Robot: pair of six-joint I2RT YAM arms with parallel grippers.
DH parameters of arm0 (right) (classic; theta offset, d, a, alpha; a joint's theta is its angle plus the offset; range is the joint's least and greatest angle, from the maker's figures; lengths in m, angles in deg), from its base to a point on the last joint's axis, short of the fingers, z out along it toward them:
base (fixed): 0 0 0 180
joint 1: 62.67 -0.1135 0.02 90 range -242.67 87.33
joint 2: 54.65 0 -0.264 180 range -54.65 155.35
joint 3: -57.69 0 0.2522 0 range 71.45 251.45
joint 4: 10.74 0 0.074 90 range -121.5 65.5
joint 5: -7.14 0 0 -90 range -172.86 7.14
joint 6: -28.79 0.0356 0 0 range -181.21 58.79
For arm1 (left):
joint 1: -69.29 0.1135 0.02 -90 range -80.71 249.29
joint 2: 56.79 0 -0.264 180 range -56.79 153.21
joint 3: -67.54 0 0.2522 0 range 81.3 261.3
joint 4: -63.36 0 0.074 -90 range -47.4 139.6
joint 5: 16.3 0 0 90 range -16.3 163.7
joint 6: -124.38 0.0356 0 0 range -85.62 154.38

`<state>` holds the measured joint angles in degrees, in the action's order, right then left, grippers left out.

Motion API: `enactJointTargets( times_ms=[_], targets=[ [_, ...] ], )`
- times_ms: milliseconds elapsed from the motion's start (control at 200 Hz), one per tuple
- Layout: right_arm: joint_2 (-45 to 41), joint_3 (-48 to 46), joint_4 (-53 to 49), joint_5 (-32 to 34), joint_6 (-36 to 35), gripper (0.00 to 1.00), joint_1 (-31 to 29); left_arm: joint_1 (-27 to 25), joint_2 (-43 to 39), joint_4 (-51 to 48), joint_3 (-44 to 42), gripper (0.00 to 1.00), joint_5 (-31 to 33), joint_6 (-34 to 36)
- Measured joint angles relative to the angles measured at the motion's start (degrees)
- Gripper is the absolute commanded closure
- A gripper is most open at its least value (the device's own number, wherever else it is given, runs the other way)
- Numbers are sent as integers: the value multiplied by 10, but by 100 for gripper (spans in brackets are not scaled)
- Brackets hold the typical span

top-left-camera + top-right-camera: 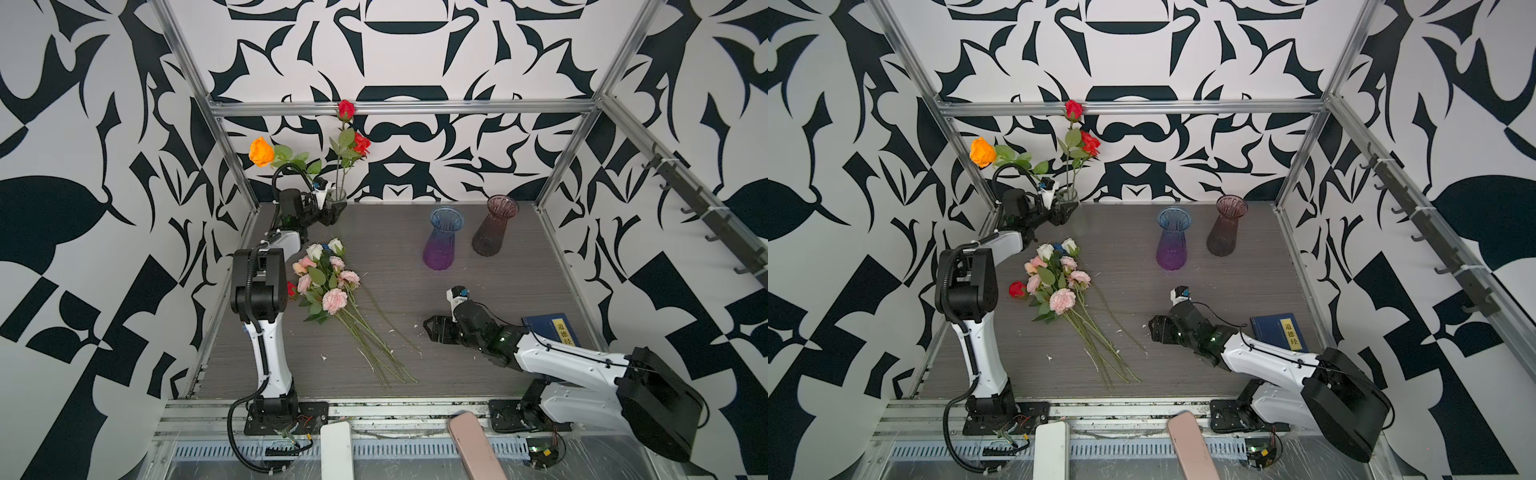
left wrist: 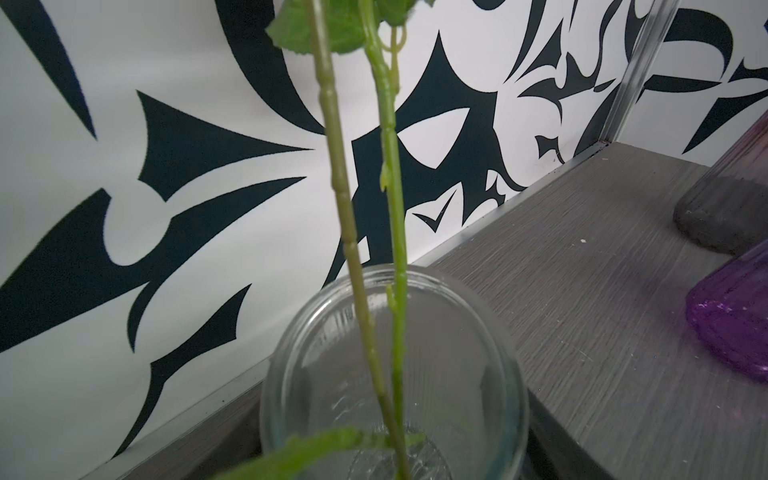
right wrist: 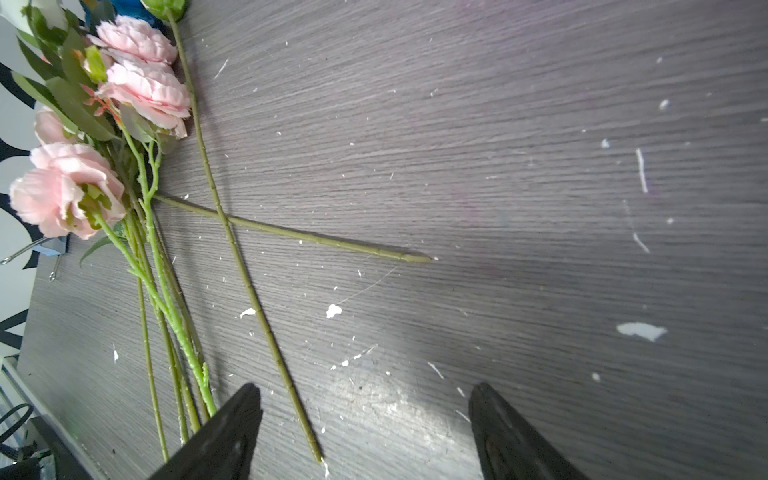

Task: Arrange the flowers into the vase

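Right end effector (image 3: 365, 387): released, jaws wide apart, gripping nothing. I hold it low over the tabletop (image 1: 415, 374), just beside the bare ends of the loose stems (one thin stem end lies on the wood between my two fingers (image 3: 232, 432); I cannot tell whether it touches either).
Left end effector (image 1: 330, 215): at the back-left corner, right against the glass vase (image 1: 337, 196). I cannot tell whether it is released or clenched.
Glass vase: clear and upright by the back wall, with two green stems standing in it.
Flowers in the vase: two red roses (image 1: 345, 109) rise tall. An orange rose (image 1: 262, 151) leans out to the left above my left arm, its lower stem hidden behind my wrist.
Flowers (image 1: 328, 282) on the tabletop: a heap beside my left arm of pink ruffled blooms, white roses, a bit of blue and one red rose. The heads point back and the stems fan toward the front.
Other vases: a blue-purple vase (image 1: 442, 241) and a smoky brown vase (image 1: 496, 228) stand upright near each other, well apart from the heap.
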<state>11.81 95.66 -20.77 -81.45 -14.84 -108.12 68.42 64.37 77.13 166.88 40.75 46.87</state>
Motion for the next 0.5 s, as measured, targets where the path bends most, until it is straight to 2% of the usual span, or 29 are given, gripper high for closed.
enactJointTargets(
  times_ms=[120,235,500],
  targets=[
    [0,0,0,-2,0,18,0,-9,-3,-6,0,43,3,14],
    [0,0,0,-2,0,18,0,-19,-7,-15,0,33,9,29],
    [-12,0,2,-2,0,17,0,-26,-18,-33,-6,20,22,40]
  ],
)
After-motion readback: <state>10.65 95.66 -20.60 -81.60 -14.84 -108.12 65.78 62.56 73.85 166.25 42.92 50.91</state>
